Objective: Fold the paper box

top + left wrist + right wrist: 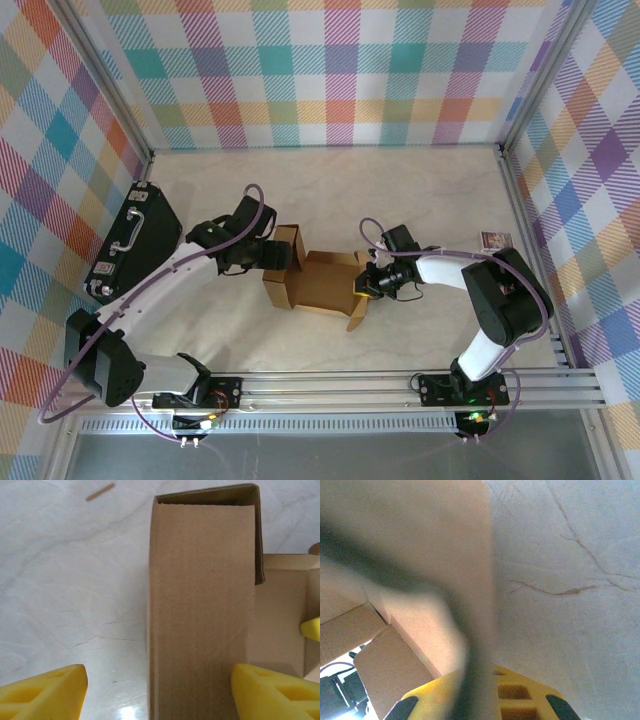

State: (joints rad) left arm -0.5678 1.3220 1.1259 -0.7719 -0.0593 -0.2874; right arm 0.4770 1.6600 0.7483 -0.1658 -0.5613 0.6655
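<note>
at mid-table, left pincer point(160, 695) gapes astride the paper box point(325, 285); right pincer point(366, 284) clamps its flap.

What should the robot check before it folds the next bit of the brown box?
1. Left fingers open, one on each side of the paper box's left wall: ok.
2. Right fingers shut on a box flap: ok.
3. Black case apart from the box: ok.
4. Box fully folded: not ok, flaps lie open.
5. Left fingers touching the wall: cannot tell.
</note>
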